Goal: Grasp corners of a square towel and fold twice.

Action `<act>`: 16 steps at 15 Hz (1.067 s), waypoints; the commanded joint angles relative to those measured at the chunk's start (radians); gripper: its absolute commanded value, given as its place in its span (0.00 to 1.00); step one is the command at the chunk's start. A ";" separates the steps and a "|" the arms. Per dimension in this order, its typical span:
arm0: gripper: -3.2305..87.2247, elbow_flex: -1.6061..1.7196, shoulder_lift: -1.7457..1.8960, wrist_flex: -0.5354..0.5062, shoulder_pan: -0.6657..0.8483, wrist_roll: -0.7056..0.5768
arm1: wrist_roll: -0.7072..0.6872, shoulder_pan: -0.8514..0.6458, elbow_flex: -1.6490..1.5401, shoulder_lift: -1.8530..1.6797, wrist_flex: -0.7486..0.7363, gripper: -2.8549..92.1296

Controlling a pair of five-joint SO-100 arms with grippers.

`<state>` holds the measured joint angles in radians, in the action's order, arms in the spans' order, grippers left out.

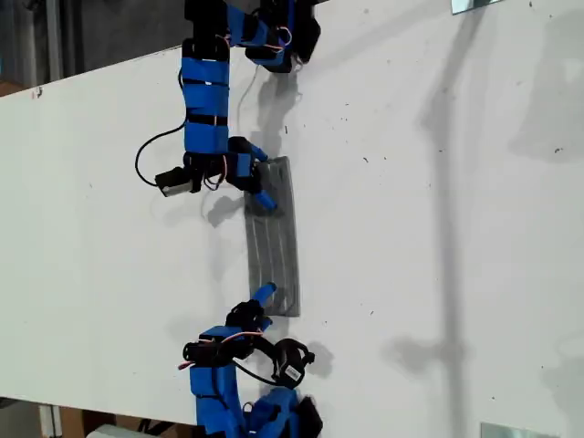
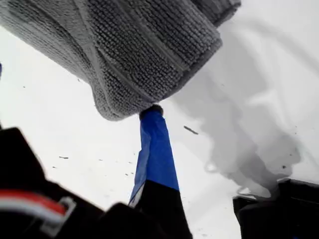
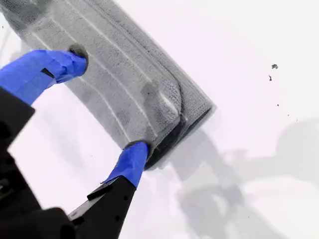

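Note:
The towel [image 1: 274, 239] lies folded into a narrow grey striped strip in the middle of the white table [image 1: 438, 228]. My second gripper [image 1: 263, 177] is open at the strip's upper end in the exterior view. Its two blue fingertips [image 3: 76, 56] straddle the folded towel [image 3: 130, 79], one hovering above it and the other at the layered corner [image 3: 172, 107]. My first gripper [image 1: 263, 306] is open at the strip's lower end. One blue finger [image 2: 153, 144] hovers by a rounded corner [image 2: 122, 107] of the towel [image 2: 139, 45]; its other finger is out of view.
Both arms reach in from the exterior view's top and bottom edges, with black cables [image 1: 146, 155] trailing beside them. A metal piece [image 1: 474, 5] sits at that view's upper right edge and another metal piece [image 1: 516, 431] at its lower right edge. The table edge [image 1: 91, 71] runs along the upper left.

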<state>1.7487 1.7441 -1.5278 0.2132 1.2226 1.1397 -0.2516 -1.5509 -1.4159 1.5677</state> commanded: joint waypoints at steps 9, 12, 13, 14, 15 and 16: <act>0.40 0.146 0.204 0.006 0.054 0.038 | -0.094 -0.117 -0.193 0.124 -0.225 0.54; 0.38 0.474 0.683 0.041 0.150 0.074 | -0.087 -0.087 -0.198 0.110 -0.252 0.54; 0.37 0.549 0.758 0.040 0.147 0.098 | -0.086 -0.083 -0.198 0.106 -0.253 0.49; 0.37 0.629 0.830 0.058 0.133 0.132 | -0.081 -0.080 -0.202 0.104 -0.253 0.30; 0.36 0.707 0.927 0.064 0.120 0.167 | -0.060 -0.080 -0.245 0.087 -0.265 0.10; 0.35 0.788 1.063 0.061 0.107 0.202 | -0.032 -0.080 -0.316 0.049 -0.273 0.03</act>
<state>2.4620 2.6523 -1.4849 0.3405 1.3775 1.0784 -0.3344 -1.7886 -1.3208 1.2947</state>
